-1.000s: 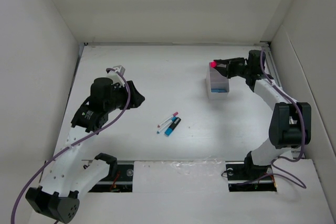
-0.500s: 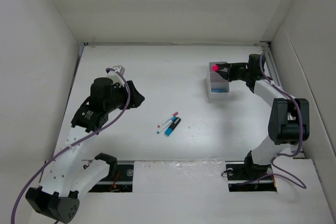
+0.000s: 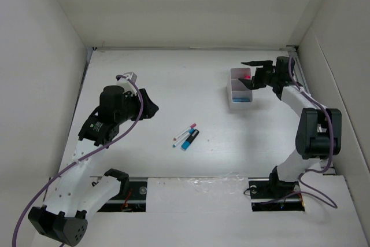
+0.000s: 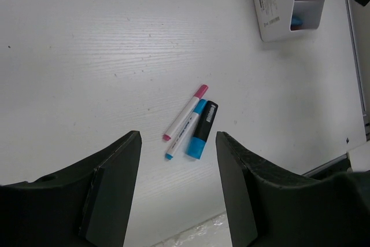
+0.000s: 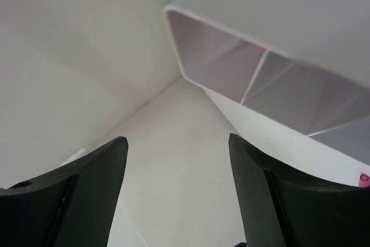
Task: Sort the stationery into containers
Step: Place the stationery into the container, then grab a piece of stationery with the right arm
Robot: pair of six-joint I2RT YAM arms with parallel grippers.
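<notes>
The white divided box [image 3: 236,92] stands at the right back of the table. A pink-ended piece [image 3: 245,77] lies in its far compartment and a blue piece [image 3: 243,99] in its near one. My right gripper [image 3: 253,73] is open and empty just over the box's far right side; the right wrist view [image 5: 176,140] shows the box [image 5: 289,39] close above its fingers. Two thin white pens, one pink-tipped [image 3: 186,131] and one blue-tipped [image 3: 182,137], lie mid-table beside a black marker with a blue end [image 3: 191,139]. My left gripper [image 3: 152,108] is open and empty, up and left of them.
White walls enclose the table on the left, back and right. In the left wrist view the gripper [image 4: 178,137] looks down on the pens [image 4: 186,118], the marker [image 4: 203,137] and the box [image 4: 276,4] at top right. The arm bases sit at the near edge.
My right gripper held a pink-ended piece over the box; it has opened and the piece now lies in the far compartment. The left arm has not moved.
</notes>
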